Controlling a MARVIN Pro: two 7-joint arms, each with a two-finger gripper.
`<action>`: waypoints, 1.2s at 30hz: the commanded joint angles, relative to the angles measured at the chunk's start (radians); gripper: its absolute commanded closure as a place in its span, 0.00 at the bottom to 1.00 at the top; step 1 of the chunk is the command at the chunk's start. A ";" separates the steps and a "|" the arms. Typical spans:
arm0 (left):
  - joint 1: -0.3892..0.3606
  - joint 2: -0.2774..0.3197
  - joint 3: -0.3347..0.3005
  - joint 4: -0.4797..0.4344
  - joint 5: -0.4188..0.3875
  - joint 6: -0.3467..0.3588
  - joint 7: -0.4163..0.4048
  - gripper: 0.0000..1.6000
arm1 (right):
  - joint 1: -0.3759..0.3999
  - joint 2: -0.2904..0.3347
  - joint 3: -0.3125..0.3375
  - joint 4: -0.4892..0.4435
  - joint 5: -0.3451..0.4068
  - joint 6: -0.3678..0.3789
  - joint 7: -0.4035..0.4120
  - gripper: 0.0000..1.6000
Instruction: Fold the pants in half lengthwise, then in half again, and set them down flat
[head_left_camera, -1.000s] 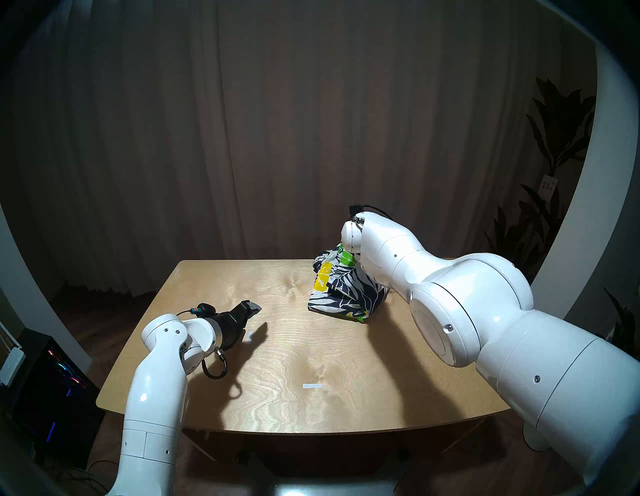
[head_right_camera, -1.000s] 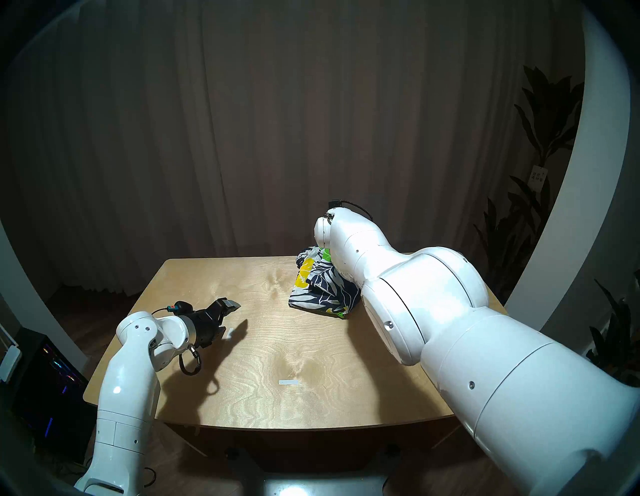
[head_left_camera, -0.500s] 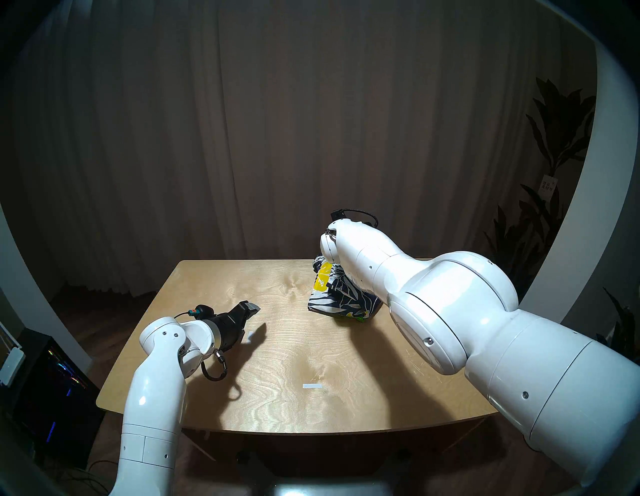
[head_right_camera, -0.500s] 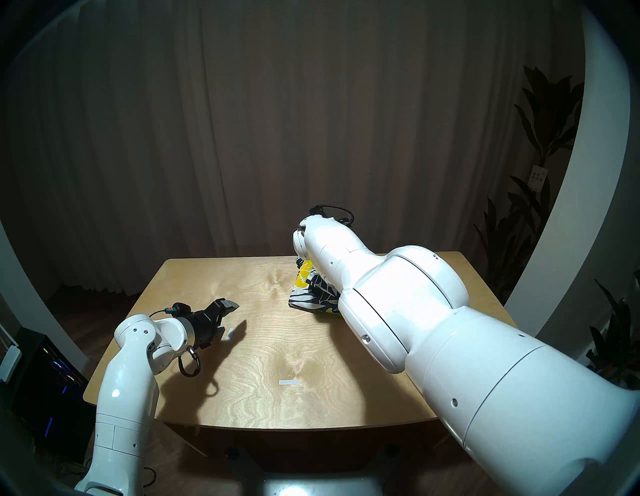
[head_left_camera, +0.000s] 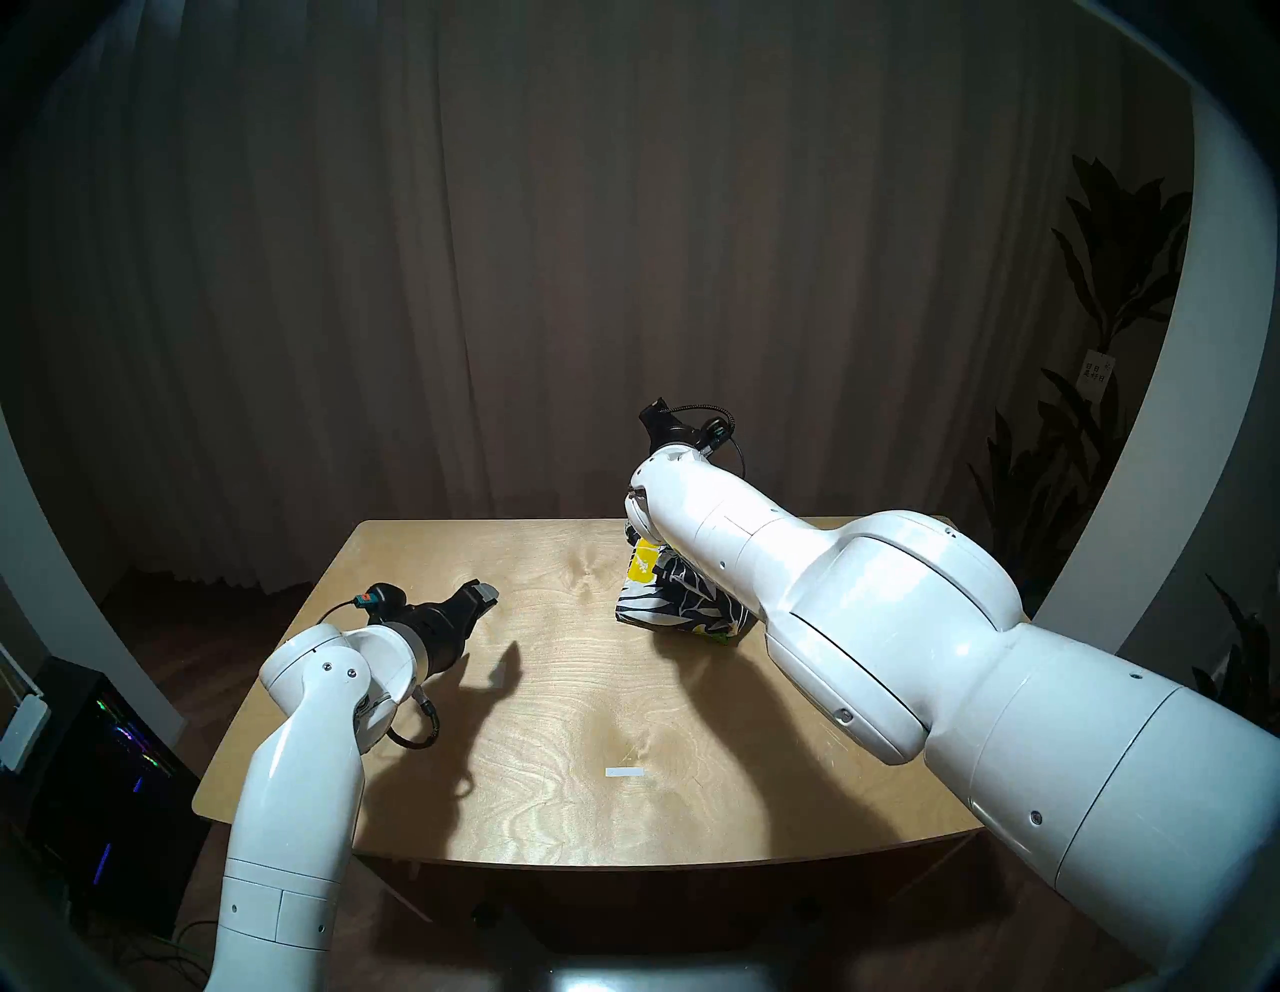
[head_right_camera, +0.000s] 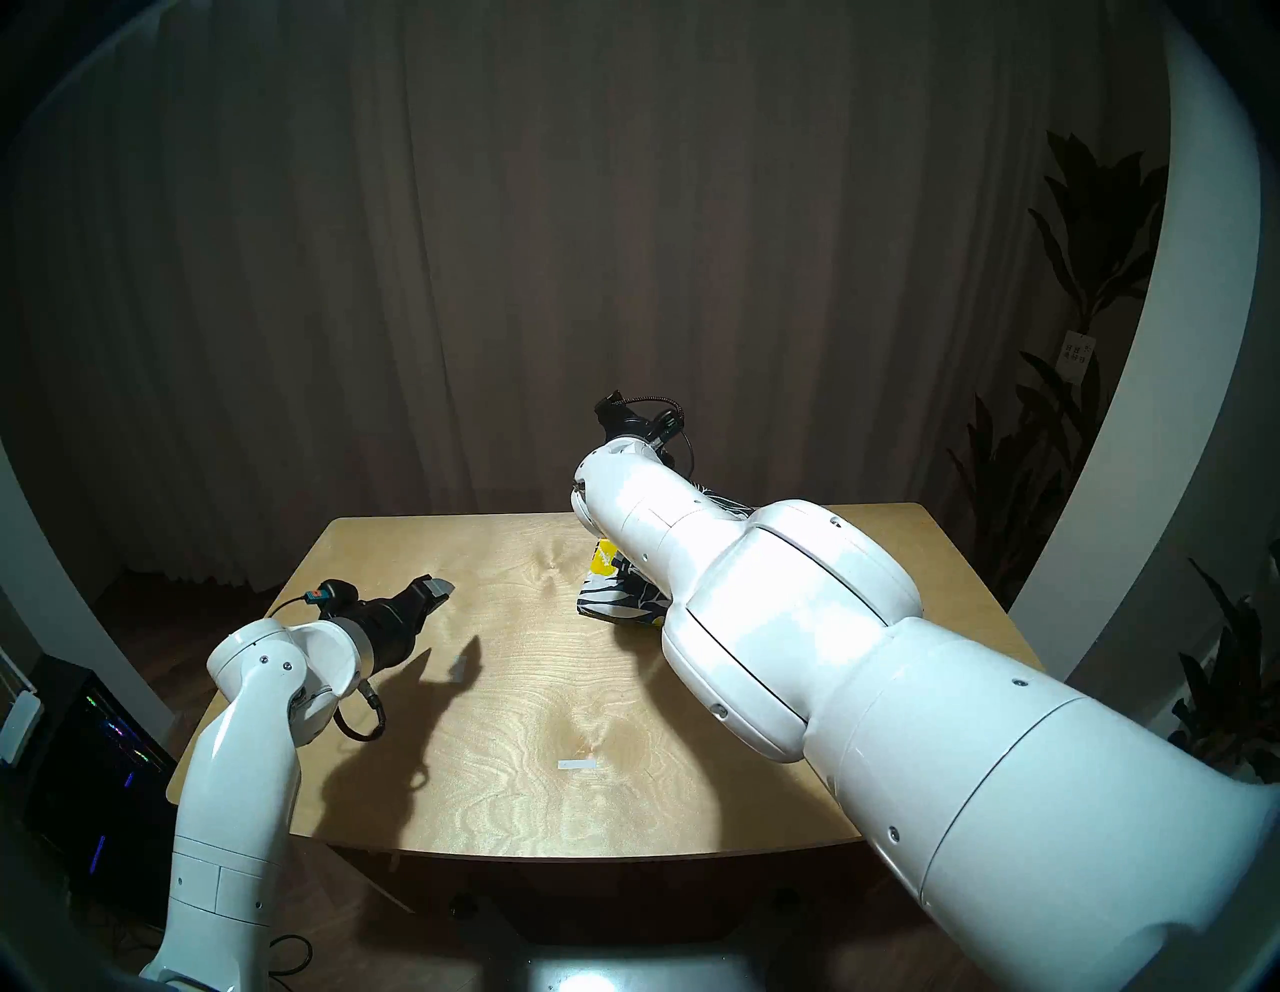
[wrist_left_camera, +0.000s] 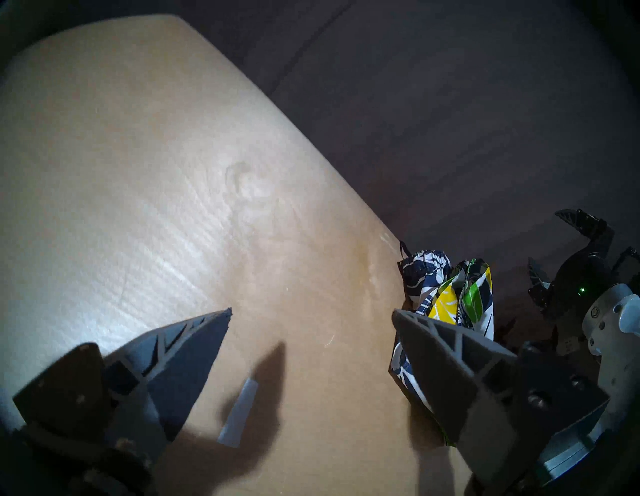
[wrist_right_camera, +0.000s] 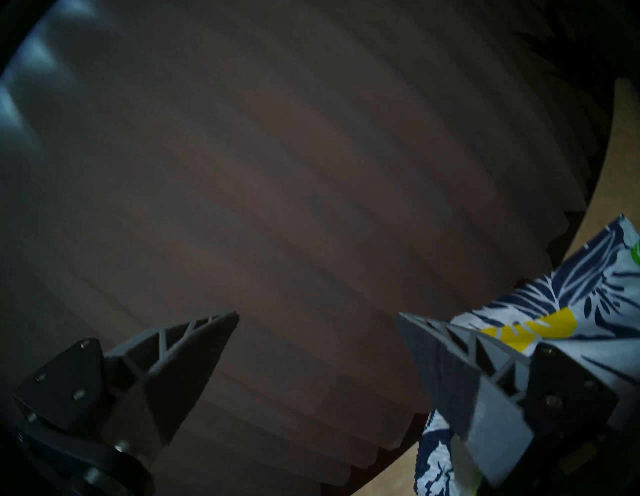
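The pants (head_left_camera: 675, 601) lie in a bunched heap near the back middle of the wooden table (head_left_camera: 554, 693), navy with white leaves and yellow and green patches. They also show in the left wrist view (wrist_left_camera: 446, 298) and the right wrist view (wrist_right_camera: 571, 311). My right gripper (wrist_right_camera: 318, 315) is open and empty, lifted above the heap and pointing up at the curtain; it also shows in the left wrist view (wrist_left_camera: 554, 249). My right forearm (head_left_camera: 727, 533) hides much of the heap. My left gripper (head_left_camera: 485, 596) is open and empty, low over the table's left half, well apart from the pants.
A white tape strip (head_left_camera: 625, 772) lies near the table's front middle, and another small one (wrist_left_camera: 239, 412) lies just under my left gripper. A brown curtain (head_left_camera: 554, 277) hangs behind the table. A potted plant (head_left_camera: 1108, 312) stands at the right, and a lit computer case (head_left_camera: 118, 755) stands at the left.
My right arm has swung left and its wrist has turned upward, lifting the gripper off the heap. The heap's top is now hidden behind my right arm. My left gripper has shifted slightly left and back.
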 joint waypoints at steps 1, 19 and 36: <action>-0.027 0.039 0.011 -0.058 0.071 -0.033 -0.001 0.07 | -0.029 0.075 -0.062 0.011 -0.065 -0.046 0.025 0.00; -0.060 0.069 0.083 -0.084 0.204 -0.084 0.000 0.00 | -0.074 0.264 -0.155 0.018 -0.155 -0.128 0.045 0.00; -0.109 0.088 0.157 -0.070 0.309 -0.133 0.002 0.00 | -0.106 0.374 -0.218 0.018 -0.214 -0.171 0.101 0.00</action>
